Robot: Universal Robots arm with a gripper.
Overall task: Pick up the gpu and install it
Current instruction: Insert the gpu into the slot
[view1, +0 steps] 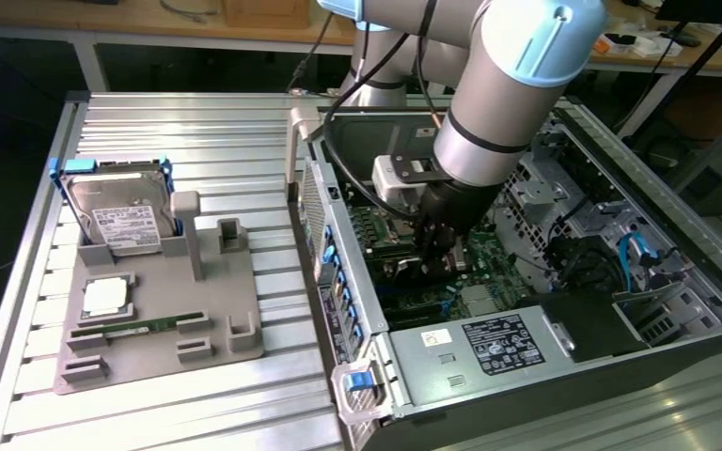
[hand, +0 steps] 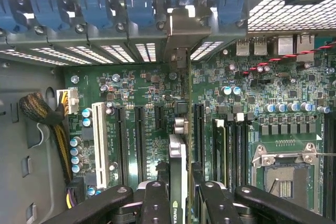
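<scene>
Gpu (hand: pixel 177 156) clamped edge-on in the gripper (hand: pixel 180 203), over the motherboard (hand: pixel 252 93).

The exterior view looks down from afar, case (view1: pixel 662 371) at 3 o'clock; the wrist view, close behind the gripper (hand: pixel 181 187), faces the motherboard (hand: pixel 152 93) both share.

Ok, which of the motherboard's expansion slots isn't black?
The long white slot at the end of the row, nearest the braided cable bundle; every other slot is black.
</scene>
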